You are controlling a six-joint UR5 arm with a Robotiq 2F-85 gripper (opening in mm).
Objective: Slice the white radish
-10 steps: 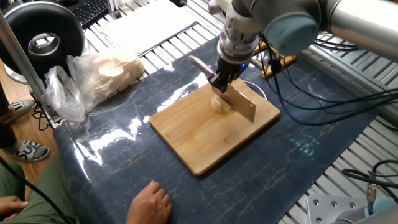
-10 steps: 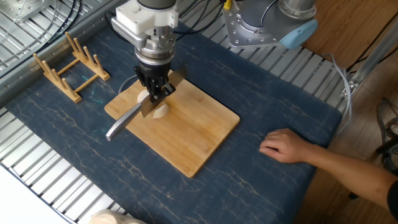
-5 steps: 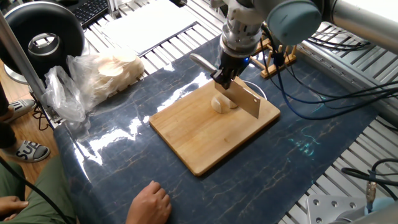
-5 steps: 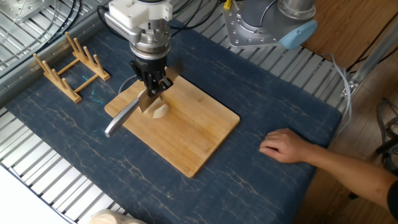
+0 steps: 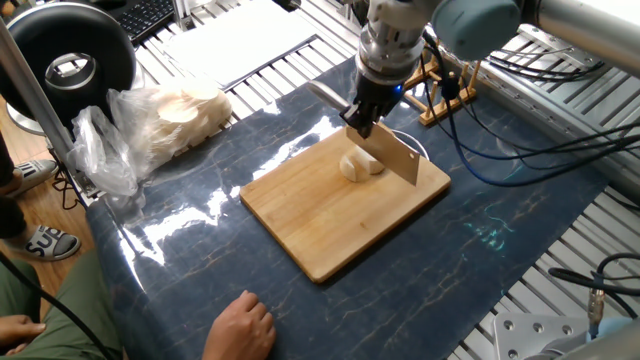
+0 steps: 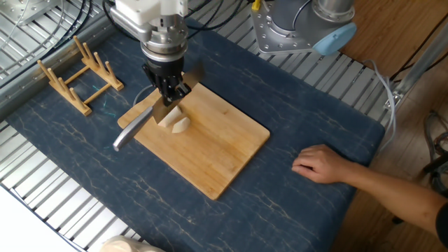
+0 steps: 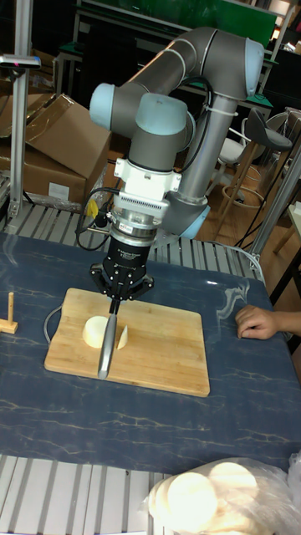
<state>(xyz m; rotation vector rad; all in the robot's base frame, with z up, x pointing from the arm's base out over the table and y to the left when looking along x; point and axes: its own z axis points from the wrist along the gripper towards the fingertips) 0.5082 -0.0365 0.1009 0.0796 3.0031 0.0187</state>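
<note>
Two white radish pieces, one knife, one cutting board.

robotics lab or workshop. evidence: industrial robot arm at a bench of metal roller rails, loose cables, stacked cardboard boxes, a computer keyboard, a stool.

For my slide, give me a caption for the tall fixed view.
UR5 hand holds a knife over a cut white radish on a bamboo cutting board.
</note>
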